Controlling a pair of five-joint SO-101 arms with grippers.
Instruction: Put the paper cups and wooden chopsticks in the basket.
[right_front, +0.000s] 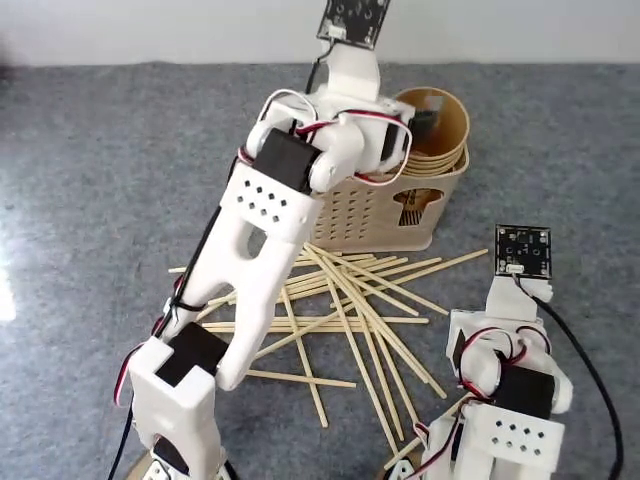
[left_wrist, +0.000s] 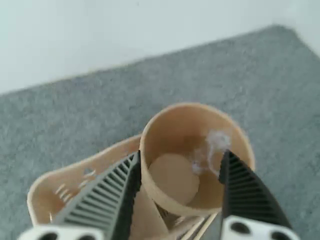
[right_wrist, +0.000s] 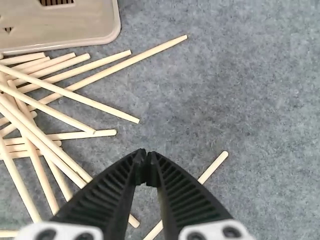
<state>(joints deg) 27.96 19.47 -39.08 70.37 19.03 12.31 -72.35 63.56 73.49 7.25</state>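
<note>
One basket (right_front: 370, 215), one cup stack (right_front: 445, 125), over a dozen loose chopsticks (right_front: 340, 322).

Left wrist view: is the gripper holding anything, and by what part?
Nothing is held: the left gripper is open over the cup, which sits in the basket.

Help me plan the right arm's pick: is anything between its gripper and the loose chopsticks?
Nothing visible does. The right gripper, shut, hangs over the carpet with the chopsticks fanned out on it close by. Toward the basket, though, the left arm stretches above the pile and over the basket.
</note>
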